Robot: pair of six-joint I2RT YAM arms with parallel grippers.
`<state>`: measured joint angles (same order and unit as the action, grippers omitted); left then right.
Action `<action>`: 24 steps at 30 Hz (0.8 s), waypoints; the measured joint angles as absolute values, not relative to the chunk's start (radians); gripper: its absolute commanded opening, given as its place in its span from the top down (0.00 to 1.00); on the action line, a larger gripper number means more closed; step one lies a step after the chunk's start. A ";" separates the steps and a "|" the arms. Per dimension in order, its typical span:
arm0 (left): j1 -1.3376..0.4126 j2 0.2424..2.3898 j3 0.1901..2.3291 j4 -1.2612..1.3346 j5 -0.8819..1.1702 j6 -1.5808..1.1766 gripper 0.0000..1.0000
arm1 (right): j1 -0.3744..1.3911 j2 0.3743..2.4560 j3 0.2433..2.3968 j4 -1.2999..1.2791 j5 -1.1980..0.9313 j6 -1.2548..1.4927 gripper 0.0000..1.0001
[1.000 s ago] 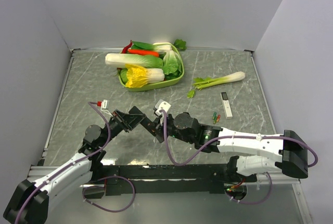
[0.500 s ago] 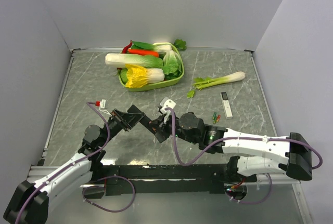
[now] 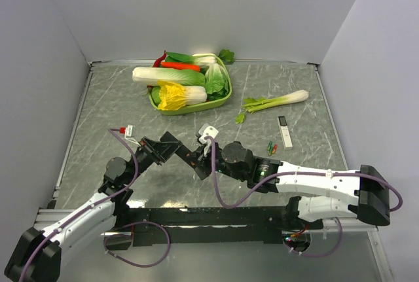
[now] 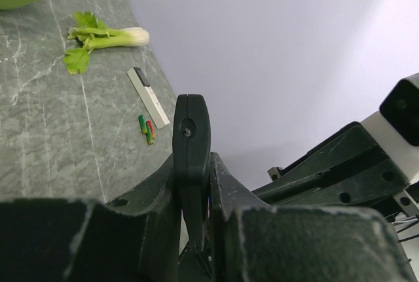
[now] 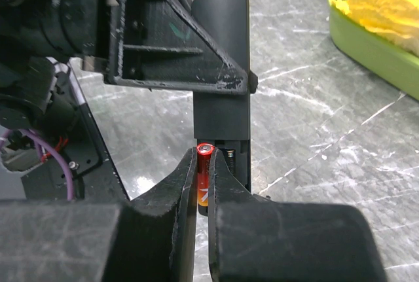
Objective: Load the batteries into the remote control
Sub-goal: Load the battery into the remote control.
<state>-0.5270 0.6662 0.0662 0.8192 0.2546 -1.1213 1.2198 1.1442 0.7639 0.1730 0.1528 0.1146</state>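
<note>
Right gripper (image 5: 204, 193), pinching a red battery (image 5: 204, 167), has edged back left to the slot (image 5: 230, 158) of the remote control (image 5: 222, 115), clamped in left gripper (image 4: 192, 171) toward the near edge; insertion likely next; spare batteries (image 3: 272, 146) by right edge.

the top external camera sits high behind the arm bases, looking down and forward over the whole table (image 3: 118, 99). the left wrist camera looks out between its own fingers (image 4: 157, 197), close on the remote control (image 4: 190, 138), toward the celery (image 4: 108, 36) and white device (image 4: 149, 92), both also in the top view. the right wrist camera sits very close on the red battery (image 5: 203, 180), facing the same remote control and the green tray (image 5: 373, 50), which the top view shares.
</note>
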 measured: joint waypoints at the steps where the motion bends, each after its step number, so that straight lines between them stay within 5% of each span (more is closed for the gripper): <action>1: -0.527 0.666 0.067 0.822 0.255 -1.123 0.99 | 1.220 1.151 0.762 0.177 0.154 0.115 0.99; 24: -0.525 0.661 0.067 0.825 0.260 -1.145 0.99 | 1.220 1.184 0.746 0.197 0.136 0.104 0.93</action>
<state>-0.5251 0.6613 0.0666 0.8249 0.2604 -1.1454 1.2198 1.1839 0.7460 0.1970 0.1356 0.1043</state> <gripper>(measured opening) 0.216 0.099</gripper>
